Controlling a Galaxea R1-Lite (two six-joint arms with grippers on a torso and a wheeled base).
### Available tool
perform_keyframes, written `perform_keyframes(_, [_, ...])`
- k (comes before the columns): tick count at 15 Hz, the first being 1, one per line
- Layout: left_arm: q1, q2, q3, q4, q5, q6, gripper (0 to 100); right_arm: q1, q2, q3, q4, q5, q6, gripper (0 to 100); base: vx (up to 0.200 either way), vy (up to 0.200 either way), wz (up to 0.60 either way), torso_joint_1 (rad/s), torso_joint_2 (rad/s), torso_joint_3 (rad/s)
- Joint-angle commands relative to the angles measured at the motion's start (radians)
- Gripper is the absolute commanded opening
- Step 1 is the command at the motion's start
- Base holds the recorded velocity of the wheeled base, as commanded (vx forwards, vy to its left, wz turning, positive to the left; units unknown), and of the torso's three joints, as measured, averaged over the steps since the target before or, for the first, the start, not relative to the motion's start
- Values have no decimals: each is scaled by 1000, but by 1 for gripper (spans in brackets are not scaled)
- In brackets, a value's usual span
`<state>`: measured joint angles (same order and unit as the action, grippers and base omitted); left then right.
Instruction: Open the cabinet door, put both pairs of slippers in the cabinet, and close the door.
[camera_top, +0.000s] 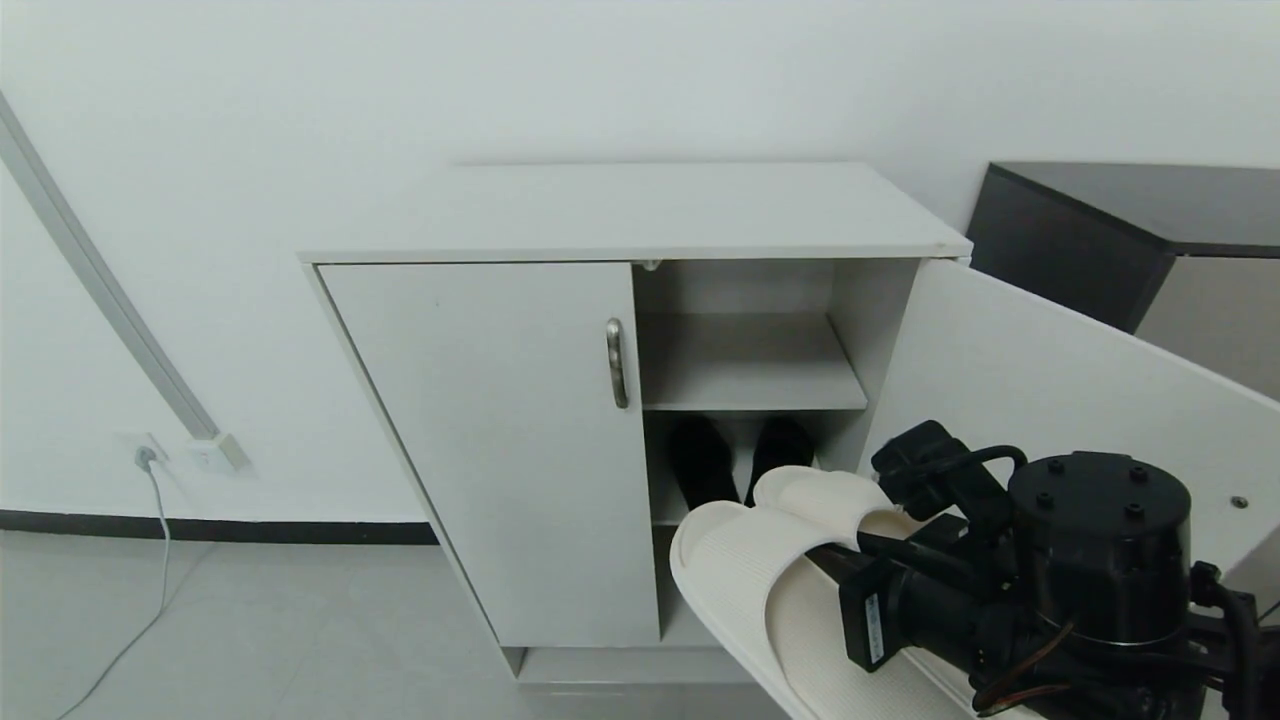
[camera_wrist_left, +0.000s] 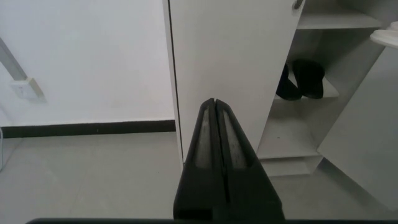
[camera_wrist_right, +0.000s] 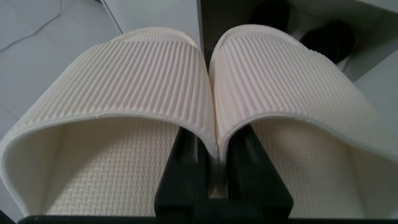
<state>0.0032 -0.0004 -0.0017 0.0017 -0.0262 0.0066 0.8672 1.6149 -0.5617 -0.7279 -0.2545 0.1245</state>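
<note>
White slippers (camera_wrist_right: 143, 81) clamped in right tool (camera_wrist_right: 214, 165) | left tool (camera_wrist_left: 214, 107) closed | black slippers (camera_wrist_left: 303, 78) inside cabinet (camera_top: 650, 205)

Two white slippers (camera_top: 730, 580), two black (camera_top: 700, 462) (one cabinet (camera_top: 480, 450))

- We see the held pair of slippers (camera_top: 760, 590) side by side on our right gripper (camera_wrist_right: 211, 162), just before the cabinet (camera_top: 640, 210) opening.
- Beyond that gripper, the second pair (camera_top: 740, 460) sits inside, under the upper shelf (camera_top: 750, 370).
- The open door (camera_top: 1050, 380) stands to its right, the shut door (camera_top: 480, 440) to its left.
- Our left gripper (camera_wrist_left: 214, 109) faces the shut door.
</note>
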Motion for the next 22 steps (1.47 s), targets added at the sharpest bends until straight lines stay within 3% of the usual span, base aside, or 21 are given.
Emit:
perform_keyframes(1, [0,0,0,0,0,0,0,1,2,0,-1,0,0,0,0,0,0,-129,471,344])
perform_keyframes(10, [0,0,0,0,0,0,0,1,0,0,-1,0,1,0,0,0,0,-69,440,368])
perform_keyframes(16, [0,0,0,0,0,1,0,1,39,-4,-12,-14,-2,0,0,0,0,-2,72,65])
perform_keyframes(19, [0,0,0,0,0,3,0,27,186,-167,16,-273,50,0,0,0,0,0,0,0])
perform_keyframes(22, [0,0,0,0,0,3,0,68,286,-406,234,-480,164,0,0,0,0,0,0,0])
